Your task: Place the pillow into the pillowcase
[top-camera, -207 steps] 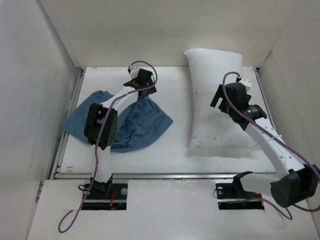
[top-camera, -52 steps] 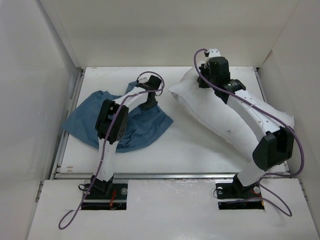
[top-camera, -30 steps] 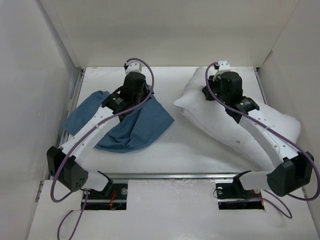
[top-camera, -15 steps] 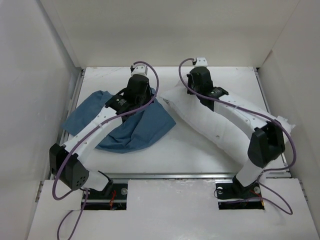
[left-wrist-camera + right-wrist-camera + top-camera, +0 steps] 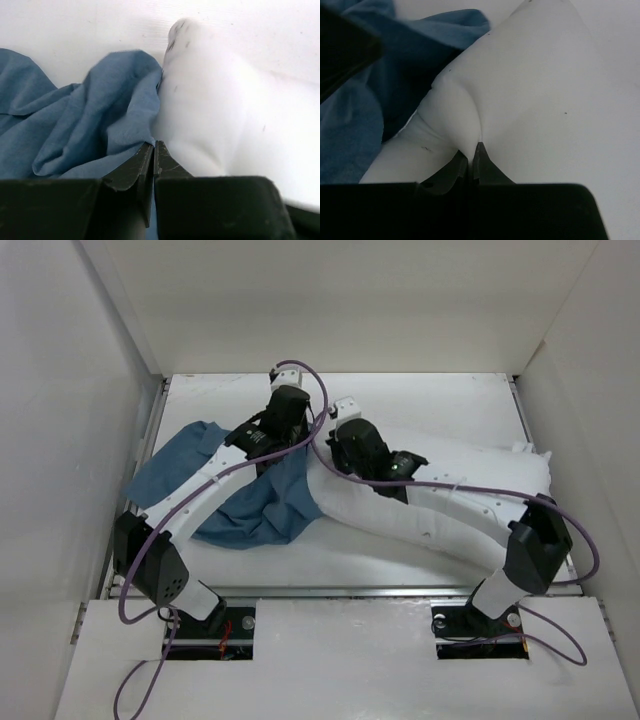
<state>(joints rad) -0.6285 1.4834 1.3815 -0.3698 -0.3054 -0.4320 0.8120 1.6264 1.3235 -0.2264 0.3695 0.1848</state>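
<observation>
My left hand (image 5: 153,146) is closed, pinching the pillowcase (image 5: 265,512) edge. My right hand (image 5: 470,152) grips a pillow (image 5: 480,464) fold. The pillow lies on the desk (image 5: 420,400) right of the pillowcase, its end touching it.

Pillow (image 5: 480,460) across centre; rear prob. free

No lettering, label, brand, number or sign could be read on the pillow (image 5: 450,490), the pillowcase (image 5: 270,510), or elsewhere.
</observation>
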